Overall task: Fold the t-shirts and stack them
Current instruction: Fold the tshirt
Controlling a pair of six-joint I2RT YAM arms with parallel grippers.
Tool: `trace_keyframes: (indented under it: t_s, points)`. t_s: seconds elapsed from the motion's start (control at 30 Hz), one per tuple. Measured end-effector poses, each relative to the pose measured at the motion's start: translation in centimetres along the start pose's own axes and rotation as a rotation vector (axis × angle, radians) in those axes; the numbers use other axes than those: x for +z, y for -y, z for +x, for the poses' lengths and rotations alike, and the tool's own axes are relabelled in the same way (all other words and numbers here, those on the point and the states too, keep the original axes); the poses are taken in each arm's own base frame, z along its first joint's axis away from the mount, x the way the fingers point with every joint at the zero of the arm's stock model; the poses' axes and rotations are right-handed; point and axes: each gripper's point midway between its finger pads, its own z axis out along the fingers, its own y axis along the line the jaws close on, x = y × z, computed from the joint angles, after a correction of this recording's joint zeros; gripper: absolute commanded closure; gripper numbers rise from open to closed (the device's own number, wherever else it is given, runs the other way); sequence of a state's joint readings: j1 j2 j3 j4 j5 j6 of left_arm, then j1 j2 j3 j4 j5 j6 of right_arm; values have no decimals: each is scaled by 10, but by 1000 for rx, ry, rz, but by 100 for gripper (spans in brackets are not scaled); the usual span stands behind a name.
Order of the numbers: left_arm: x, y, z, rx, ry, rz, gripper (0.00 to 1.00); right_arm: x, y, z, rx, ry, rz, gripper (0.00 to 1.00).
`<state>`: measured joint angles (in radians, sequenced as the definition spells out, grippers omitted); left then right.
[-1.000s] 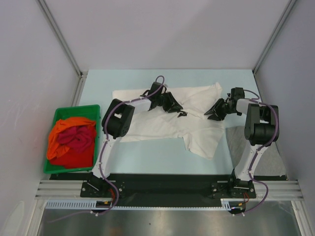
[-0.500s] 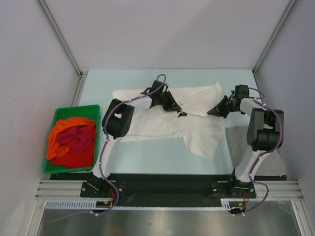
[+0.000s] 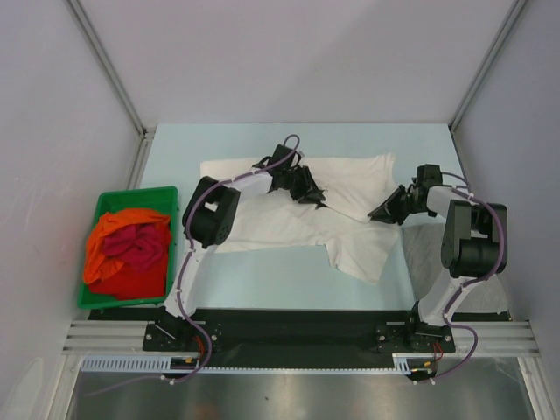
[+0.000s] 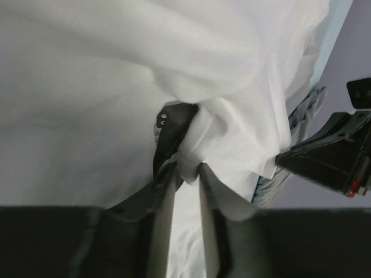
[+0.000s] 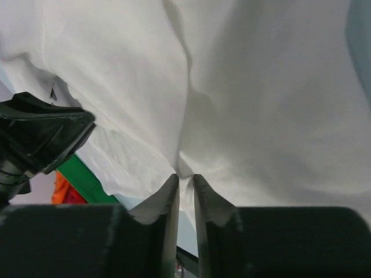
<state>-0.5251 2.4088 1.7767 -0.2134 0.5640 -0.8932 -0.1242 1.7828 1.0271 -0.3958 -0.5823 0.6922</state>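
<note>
A white t-shirt [image 3: 280, 223] of soft, matte cloth lies spread across the middle of the pale blue table [image 3: 262, 271]. Its outline is uneven, with a long band across the far side and a flap hanging toward the near edge on the right, and shallow creases run through it. The left pincer [image 3: 318, 199] is low over the shirt's middle. In the left wrist view its smooth dark fingers [image 4: 164, 197] stand close together, clenched on a bunched ridge of the white cloth that puckers up between them. The right pincer [image 3: 376, 213] is at the shirt's right edge. In the right wrist view its wedge-shaped fingers [image 5: 165, 200] are nearly together, with a thin fold of the same cloth nipped in the narrow slit between the tips. Each wrist camera catches the other pincer's angular black body just beyond the cloth, and the draped fabric fills most of both views and hides the table beneath. At the left side of the table, well apart from the white shirt, sits a rectangular green plastic bin [image 3: 140, 191] with a glossy rim. It holds a crumpled orange shirt [image 3: 109, 229] with a dark red shirt [image 3: 138, 247] heaped on it, both unfolded. Purple cables loop along the white-and-black arms.
</note>
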Motion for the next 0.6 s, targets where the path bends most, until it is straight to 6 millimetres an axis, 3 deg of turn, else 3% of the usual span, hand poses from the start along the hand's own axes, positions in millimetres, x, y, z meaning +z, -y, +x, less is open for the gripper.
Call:
trace_keyframes:
  t_s: [0.13, 0.17, 0.27, 0.37, 0.47, 0.6]
  points:
    - [-12, 3, -2, 81, -5, -13, 48, -5, 2, -11, -48, 36, 51, 54]
    - [-20, 2, -3, 116, -4, -30, 46, -9, -2, -19, -79, 60, 70, 43]
    - [-48, 2, -10, 212, 10, -64, 42, -21, -32, -61, -188, 165, 74, 27]
    - [-89, 5, -25, 290, 56, -87, 41, -29, -71, -115, -277, 284, 42, 22]
    - [-137, -4, -53, 315, 140, -118, 44, -22, -94, -163, -324, 356, 22, 23]
    - [-199, -54, -108, 231, 279, -201, 44, 9, -96, -208, -343, 377, 30, 28]
